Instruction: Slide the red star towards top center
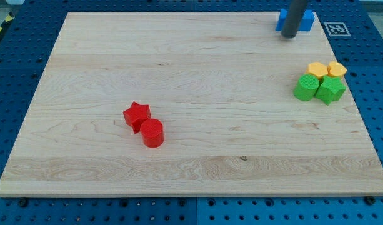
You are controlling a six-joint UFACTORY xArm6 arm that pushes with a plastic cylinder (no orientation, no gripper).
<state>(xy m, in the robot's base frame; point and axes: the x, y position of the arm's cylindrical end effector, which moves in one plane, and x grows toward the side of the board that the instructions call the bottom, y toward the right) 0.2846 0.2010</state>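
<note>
A: Where is the red star (136, 115) found?

B: It is seen left of the middle of the wooden board (197, 156), a little toward the view's bottom, with a red cylinder (152, 133) touching it on its lower right side.

A: And my tip (290, 35)?

B: It is placed at the view's top right, just in front of a blue block (307, 20) (partly hidden by the rod). No pincer is fitted, so nothing can be said of open or closed jaws; only a bare rod end is shown.

A: So the star lies which way from it?

B: Well apart, down and to the view's left. For a push toward top center, the tip would probably have to be brought round below the star first. The cylinder sits nearly where that contact is wanted, so it may be carried along. The green and yellow blocks (319, 81) at the right are not concerned.
</note>
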